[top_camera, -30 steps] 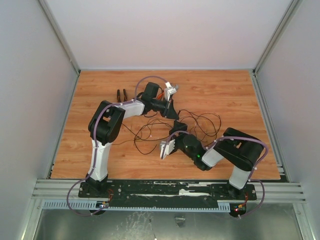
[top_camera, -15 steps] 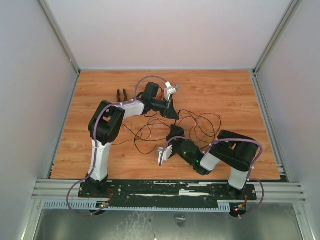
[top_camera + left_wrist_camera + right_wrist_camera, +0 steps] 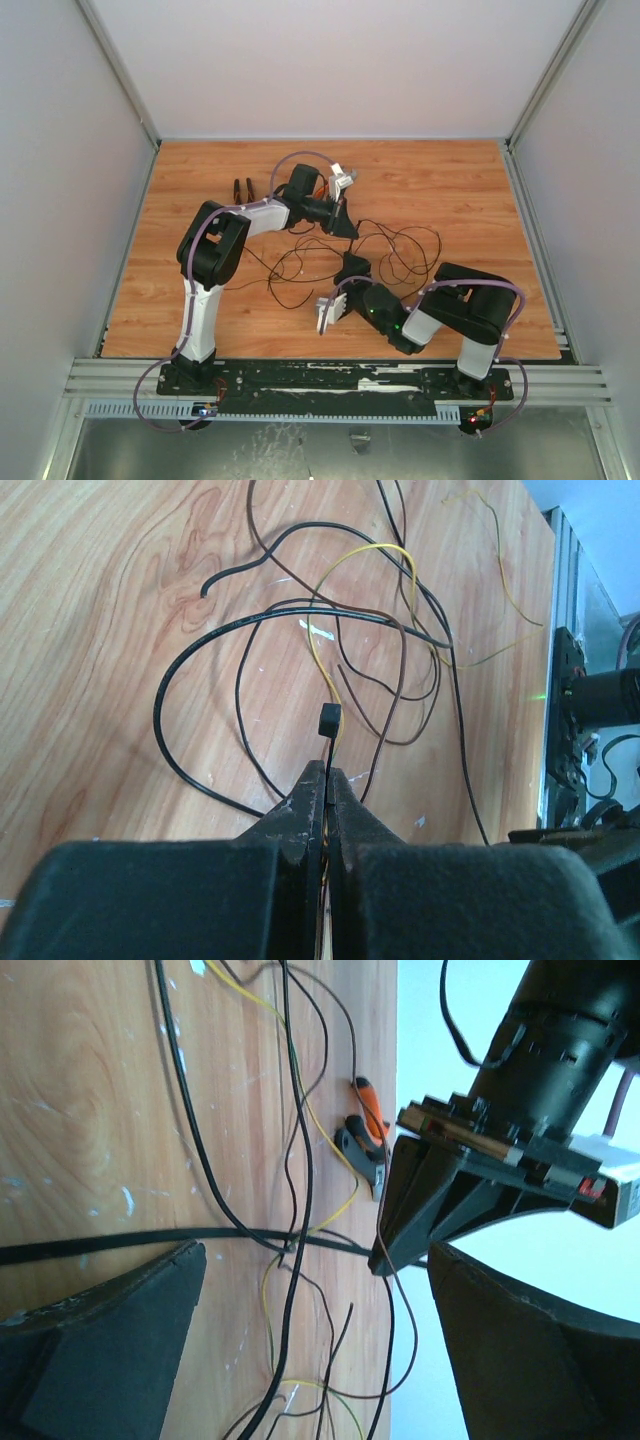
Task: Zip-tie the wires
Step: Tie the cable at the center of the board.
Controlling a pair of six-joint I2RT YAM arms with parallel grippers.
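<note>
The wires (image 3: 405,245) lie as loose black, brown and yellow loops in the middle of the wooden table; they also show in the left wrist view (image 3: 300,610) and the right wrist view (image 3: 290,1160). My left gripper (image 3: 350,230) (image 3: 327,770) is shut on the zip tie (image 3: 328,725), a thin black strip whose square head sticks out just past the jaw tips, above the wires. My right gripper (image 3: 350,263) (image 3: 318,1260) is open just in front of the left gripper (image 3: 430,1200), low over the wires. A thick black strand (image 3: 150,1240) crosses between its fingers; I cannot tell whether it is wire or tie.
Orange-handled pliers (image 3: 243,190) lie at the back left of the table, also in the right wrist view (image 3: 365,1125). Grey walls close the table on three sides. A metal rail (image 3: 340,380) runs along the near edge.
My right gripper has moved a little left and toward the near edge, staying open. My left gripper has held still with the zip tie.
</note>
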